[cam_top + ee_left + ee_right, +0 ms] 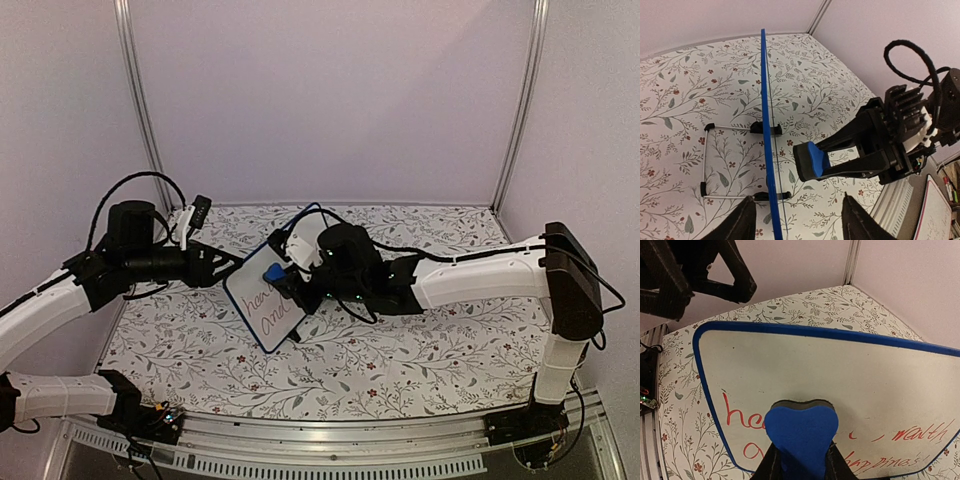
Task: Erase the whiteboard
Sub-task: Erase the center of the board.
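The whiteboard (262,300) stands upright on its wire stand, tilted across the floral table, with red handwriting on its lower face. In the left wrist view I see it edge-on as a blue strip (767,150); the right wrist view shows its face (840,365). My right gripper (290,280) is shut on a blue eraser (272,272) with a dark felt side. The eraser (817,159) sits a small gap off the board's face, over the writing (800,432). My left gripper (228,275) is open, its fingers (742,222) wide apart on either side of the board's near edge.
The stand's wire frame (705,160) and black feet (765,128) rest on the table behind the board. Pale walls and metal posts (140,110) close in the back and sides. A rail (330,455) runs along the front edge. Another white board (940,215) lies beyond the table.
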Controlling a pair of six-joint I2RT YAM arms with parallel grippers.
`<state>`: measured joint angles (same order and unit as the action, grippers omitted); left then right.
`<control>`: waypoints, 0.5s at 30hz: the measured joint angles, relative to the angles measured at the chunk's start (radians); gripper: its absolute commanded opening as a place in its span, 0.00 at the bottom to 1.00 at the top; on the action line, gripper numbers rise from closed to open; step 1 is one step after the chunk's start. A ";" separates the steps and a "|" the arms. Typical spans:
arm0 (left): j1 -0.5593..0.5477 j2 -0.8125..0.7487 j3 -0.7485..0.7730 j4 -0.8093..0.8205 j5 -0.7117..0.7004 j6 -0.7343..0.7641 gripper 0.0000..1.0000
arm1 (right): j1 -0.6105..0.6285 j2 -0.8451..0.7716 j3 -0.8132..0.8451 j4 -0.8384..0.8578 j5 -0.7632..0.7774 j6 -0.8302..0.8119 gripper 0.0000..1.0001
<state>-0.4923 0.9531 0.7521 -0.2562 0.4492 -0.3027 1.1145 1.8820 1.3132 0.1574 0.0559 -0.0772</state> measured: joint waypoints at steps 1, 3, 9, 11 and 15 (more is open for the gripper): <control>0.000 0.000 0.000 0.003 0.003 -0.002 0.66 | 0.000 0.000 0.000 0.000 0.002 0.002 0.16; 0.000 0.000 -0.001 0.006 0.010 0.003 0.71 | 0.000 -0.002 0.000 0.000 0.005 0.005 0.16; 0.000 0.028 -0.002 0.005 0.007 0.003 0.71 | 0.000 -0.011 0.000 0.001 0.014 0.013 0.16; 0.000 0.045 -0.002 0.002 0.006 0.003 0.69 | 0.000 -0.014 -0.004 0.004 0.014 0.014 0.16; 0.000 0.061 -0.002 -0.004 0.006 0.003 0.65 | 0.000 -0.023 -0.034 0.022 0.013 0.025 0.15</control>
<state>-0.4923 1.0145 0.7506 -0.2600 0.4557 -0.2996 1.1145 1.8591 1.2789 0.1791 0.0692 -0.0521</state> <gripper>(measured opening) 0.680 0.226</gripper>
